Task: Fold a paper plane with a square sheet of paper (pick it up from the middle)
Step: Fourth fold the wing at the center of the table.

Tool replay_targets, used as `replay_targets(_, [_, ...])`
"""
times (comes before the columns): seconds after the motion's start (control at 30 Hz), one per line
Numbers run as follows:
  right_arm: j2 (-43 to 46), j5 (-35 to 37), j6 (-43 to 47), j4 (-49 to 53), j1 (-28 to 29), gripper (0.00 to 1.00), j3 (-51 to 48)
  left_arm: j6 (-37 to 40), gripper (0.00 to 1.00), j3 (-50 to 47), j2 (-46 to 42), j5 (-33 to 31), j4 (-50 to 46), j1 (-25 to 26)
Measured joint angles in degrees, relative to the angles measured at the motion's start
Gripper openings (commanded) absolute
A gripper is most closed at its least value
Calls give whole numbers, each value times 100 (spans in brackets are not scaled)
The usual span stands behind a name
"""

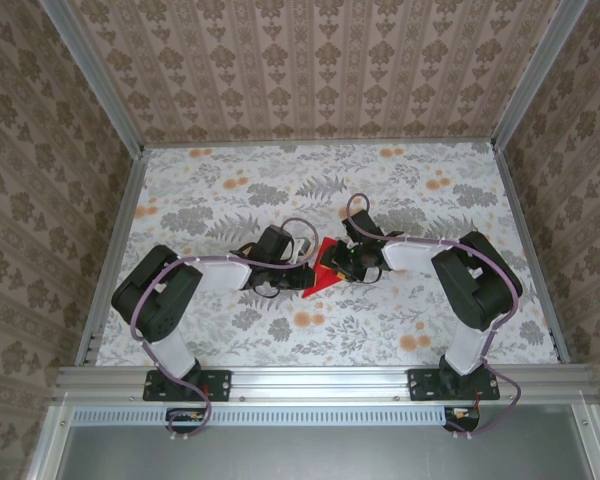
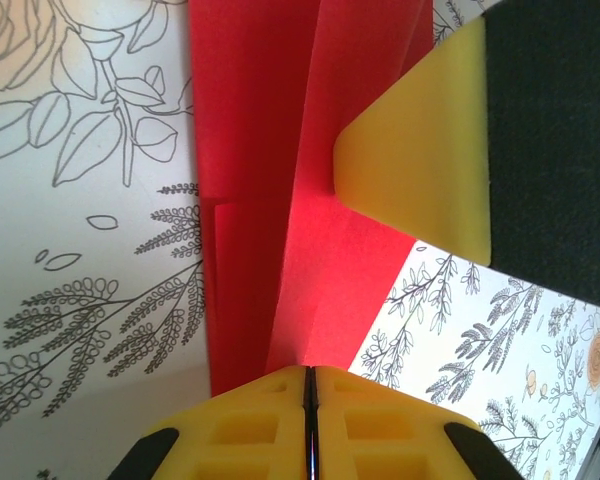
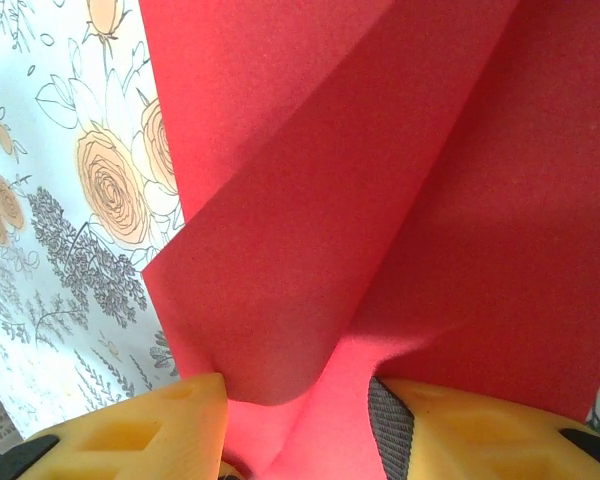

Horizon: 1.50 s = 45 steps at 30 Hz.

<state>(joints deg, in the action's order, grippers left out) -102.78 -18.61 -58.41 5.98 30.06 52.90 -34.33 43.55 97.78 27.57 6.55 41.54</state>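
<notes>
sheet: the square sheet of paper (image 1: 322, 268) is already creased into a pointed red shape, lying on the middle of the counter (image 1: 230, 190)
left end effector (image 2: 308, 400): on the sheet's left side, resting over its near edge, not gripping it, yellow fingers pressed flat together with red paper running under them
right end effector (image 3: 295, 420): on the sheet's right side, jaws apart, paper sagging into the gap; I read it as not gripping
folds I see: one long centre crease, plus a flap edge crossing the sheet in the left wrist view
done: I judge pickup and first folds done
left: panels are loose and billowing, not a narrow dart; I'd say wing folds and flattening remain
risk: thin paper may slip or crumple
</notes>
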Motion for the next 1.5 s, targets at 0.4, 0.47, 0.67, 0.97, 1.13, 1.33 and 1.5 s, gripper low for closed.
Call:
replay_targets(0.4, [-140, 83, 20, 367, 26, 44, 232, 7, 10, 101, 79, -42, -168, -7])
replay_targets(0.47, [-164, 85, 22, 433, 26, 44, 278, 11, 10, 118, 85, -42, -197, -17])
replay_targets(0.67, [-273, 85, 48, 651, 48, 46, 450, 48, 10, 133, 85, -42, -243, -39])
replay_targets(0.97, [-389, 87, 131, 920, 66, 49, 658, 48, 11, 149, 74, -13, -269, -101])
replay_targets(1.13, [-439, 116, 129, 1023, 92, 52, 754, 46, 11, 111, -52, 107, -46, -157])
replay_targets(1.33, [-514, 157, 122, 1207, 122, 52, 894, 46, 11, 105, -87, 205, 234, -238])
replay_targets(1.5, [-544, 168, 101, 1270, 125, 52, 949, 42, 11, 105, -85, 295, 363, -302])
